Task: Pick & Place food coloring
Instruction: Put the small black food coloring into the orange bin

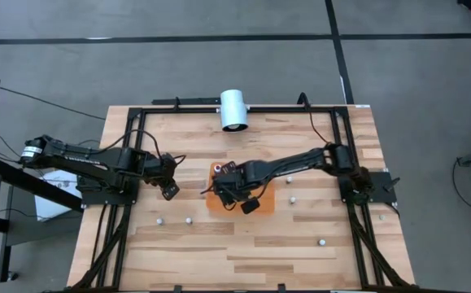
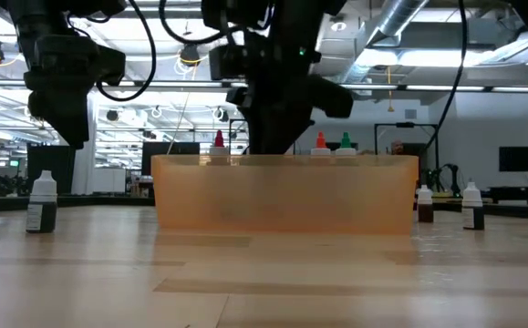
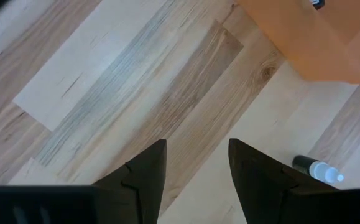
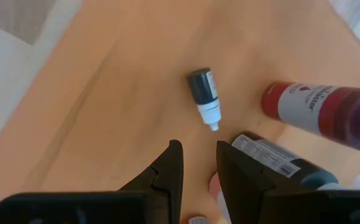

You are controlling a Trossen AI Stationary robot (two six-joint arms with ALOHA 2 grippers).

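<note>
From overhead I get even, diffuse light on the wooden table (image 1: pixel 243 244), with only faint, soft shadows beneath the arms and no harsh glare. At table height the scene is backlit: bright ceiling fixtures (image 2: pixel 187 56) in the room behind turn the arms into near-silhouettes, and the orange tray (image 2: pixel 286 191) glows translucent, its front wall soft and hazy. The nearest boards blur there. Through the left wrist camera the wood grain is crisp while the dark fingers (image 3: pixel 143 180) lose detail. Through the right wrist camera the nearest bottles (image 4: pixel 329 112) go soft.
</note>
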